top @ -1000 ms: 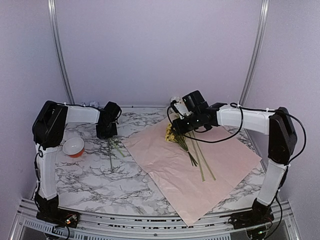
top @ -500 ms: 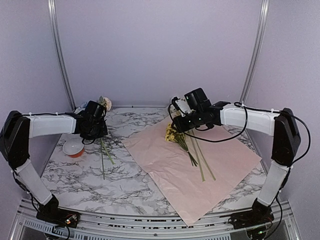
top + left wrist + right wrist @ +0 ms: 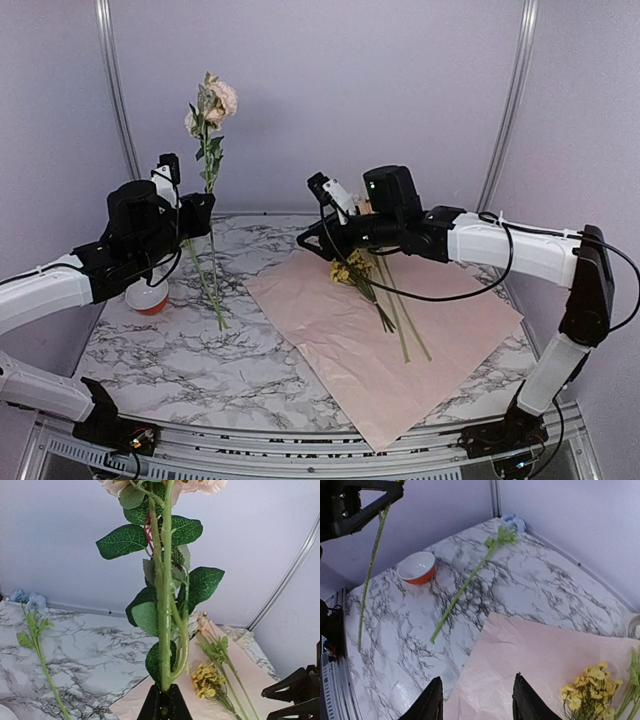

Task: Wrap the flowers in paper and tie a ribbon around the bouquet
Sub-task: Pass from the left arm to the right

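**Desk:** Start with the overhead. What has the left arm got?

**Me:** My left pincer [image 3: 200, 208] is closed on a rose stem [image 3: 208, 160], gripped partway up. The stem stands nearly upright, with its peach head high against the back wall. Its foot hangs low by the orange bowl [image 3: 148, 296], and I can't tell whether it touches the surface [image 3: 180, 370]. The paper [image 3: 450, 320] lies well apart, to the right. The flowers [image 3: 375, 295] are on it, yellow heads at the far-left end and stems running toward the near right.

**Desk:** And the right arm?

**Me:** My right pincer [image 3: 312, 212] hovers by the paper's far-left corner, just beside those yellow heads, so it's the nearer arm to the bunch.

**Desk:** Left wrist view?

**Me:** The left pincer [image 3: 161, 705] has its two fingers pinched tight on the green stem and nothing else. Leaves fill the middle of the view. The flowers [image 3: 206, 680] show low on the right, on the pink sheet. A blue-headed stem [image 3: 33, 627] lies on the marble off to the left.

**Desk:** Right wrist view?

**Me:** The right pincer [image 3: 477, 702] has its fingers [image 3: 432, 702] clearly apart with nothing between them, and the paper [image 3: 520, 645] is directly beneath. The yellow heads are at the lower right. The blue-headed stem [image 3: 466, 587] lies on bare marble, its foot pointing at the table's near edge.

**Desk:** So what does the next move turn on?

**Me:** As I read it, the rose must travel rightward. It then has to tip from upright to lying along the bunch's line, head toward the far left.
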